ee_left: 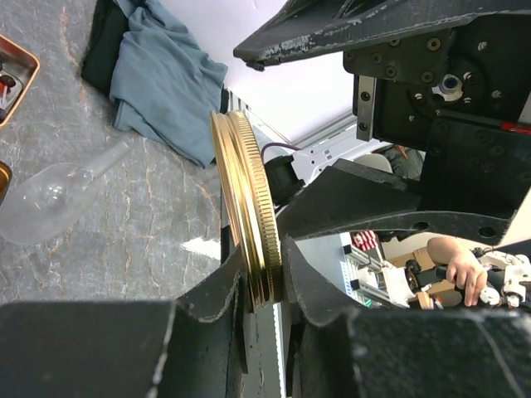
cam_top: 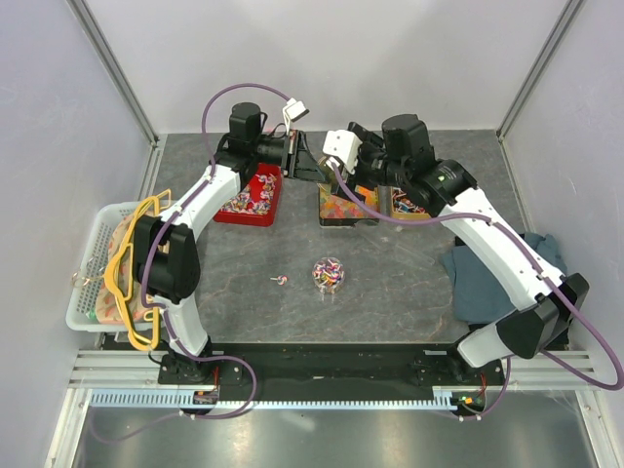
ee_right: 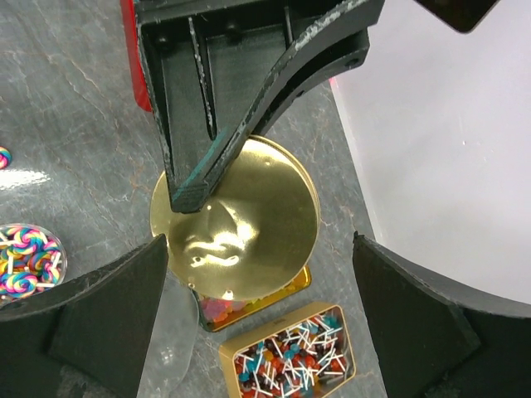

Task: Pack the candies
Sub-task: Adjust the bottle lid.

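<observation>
We see the left arm stretched toward the table's far side, its left gripper [ee_left: 261, 278] clamped on the edge of an upright gold lid [ee_left: 246, 199]. The right arm reaches in opposite, right gripper [ee_right: 261, 307] spread wide, facing the lid's flat side. The candies [cam_top: 252, 200] lie in the red tray [cam_top: 244, 221] just beside the left gripper.

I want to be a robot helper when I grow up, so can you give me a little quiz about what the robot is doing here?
1. True or false: the left end effector pinches the gold lid by its rim.
2. What colour is the crumpled cloth? A red, B blue, C yellow.
3. Fill in the gap: the right end effector faces the lid with its fingers wide ____.

Key: 1 true; 2 B; 3 open.
</observation>
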